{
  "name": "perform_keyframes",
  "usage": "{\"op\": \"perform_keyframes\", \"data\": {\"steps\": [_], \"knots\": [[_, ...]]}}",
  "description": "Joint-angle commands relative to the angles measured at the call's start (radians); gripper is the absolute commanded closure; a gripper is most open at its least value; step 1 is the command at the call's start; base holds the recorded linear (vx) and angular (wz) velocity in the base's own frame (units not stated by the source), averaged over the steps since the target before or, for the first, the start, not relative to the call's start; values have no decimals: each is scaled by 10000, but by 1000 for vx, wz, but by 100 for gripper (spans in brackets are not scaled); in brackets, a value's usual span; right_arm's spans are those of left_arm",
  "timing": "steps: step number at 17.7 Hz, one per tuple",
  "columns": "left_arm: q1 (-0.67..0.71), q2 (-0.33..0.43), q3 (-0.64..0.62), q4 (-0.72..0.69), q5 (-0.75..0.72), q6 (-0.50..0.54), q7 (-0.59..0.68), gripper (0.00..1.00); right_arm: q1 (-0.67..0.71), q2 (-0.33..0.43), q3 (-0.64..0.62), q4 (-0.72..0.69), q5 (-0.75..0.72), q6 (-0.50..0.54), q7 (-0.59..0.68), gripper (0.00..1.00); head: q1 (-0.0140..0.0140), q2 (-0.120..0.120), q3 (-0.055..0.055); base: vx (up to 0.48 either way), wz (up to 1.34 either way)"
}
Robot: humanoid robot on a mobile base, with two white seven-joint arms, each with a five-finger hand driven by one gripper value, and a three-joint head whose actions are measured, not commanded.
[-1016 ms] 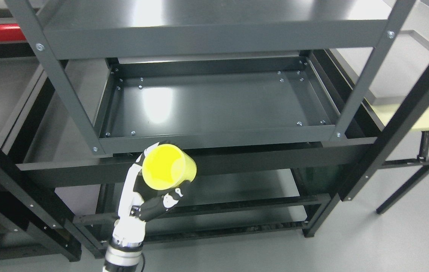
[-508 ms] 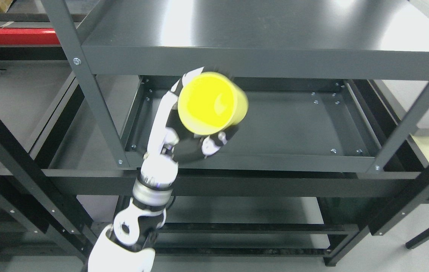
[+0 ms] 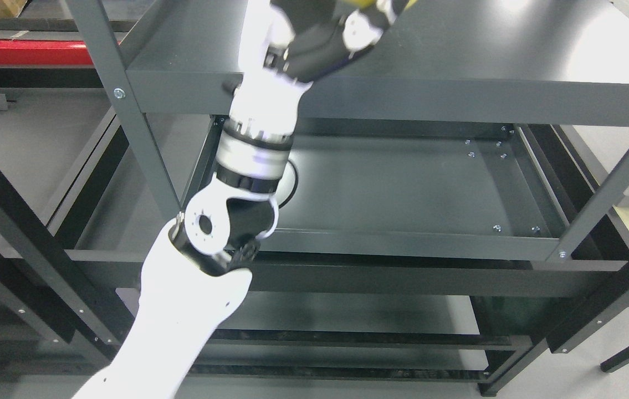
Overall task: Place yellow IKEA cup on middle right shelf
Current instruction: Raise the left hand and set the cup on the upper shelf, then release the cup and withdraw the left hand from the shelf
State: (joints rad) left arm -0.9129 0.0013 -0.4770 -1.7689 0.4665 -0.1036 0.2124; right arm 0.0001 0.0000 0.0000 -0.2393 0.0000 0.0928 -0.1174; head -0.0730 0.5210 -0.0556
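Grey steel shelving (image 3: 403, 100) fills the view, three tiers visible. One white left arm (image 3: 247, 160) rises across the top tier's front edge. The left hand (image 3: 331, 27), cut off at the frame top, curls around the yellow cup (image 3: 363, 2), barely a sliver showing.
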Motion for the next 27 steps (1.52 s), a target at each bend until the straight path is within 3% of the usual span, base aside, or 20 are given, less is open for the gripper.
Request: {"op": "perform_keyframes", "data": {"steps": [1,5,7,10,11,12,15,16,20,27], "knots": [[-1991,162,-737,277,1452,3113,2334,100,137,-175,169,0,-245,8,8,1,0,0,0,0,0],[-2757,162,-722,1119,3215,5847,3044,100,137,-175,169,0,-245,8,8,1,0,-1,0,-6,1],[-2973,162,-783,1763,4181,6478,3061,100,137,-175,169,0,-245,8,8,1,0,0,0,0,0],[-3295,162,-783,3005,4401,7049,3030,96,121,-175,169,0,-245,8,8,1,0,0,0,0,0],[-3296,162,-783,3085,4324,7094,3030,87,136,-175,169,0,-245,8,8,1,0,0,0,0,0],[-3296,162,-798,3085,4233,7353,3030,73,137,-175,169,0,-245,8,8,1,0,0,0,0,0],[-3327,162,-875,3024,4094,8243,2938,23,137,-175,169,0,-245,8,8,1,0,0,0,0,0],[-3312,162,-875,3024,4094,8291,2938,17,137,-175,169,0,-245,8,8,1,0,0,0,0,0],[-3327,162,-906,2902,3696,8291,2831,1,137,-175,169,0,-245,8,8,1,0,0,0,0,0],[-3556,162,105,1630,3098,8123,2846,1,137,-175,169,0,-245,8,8,1,0,0,0,0,0]]}}
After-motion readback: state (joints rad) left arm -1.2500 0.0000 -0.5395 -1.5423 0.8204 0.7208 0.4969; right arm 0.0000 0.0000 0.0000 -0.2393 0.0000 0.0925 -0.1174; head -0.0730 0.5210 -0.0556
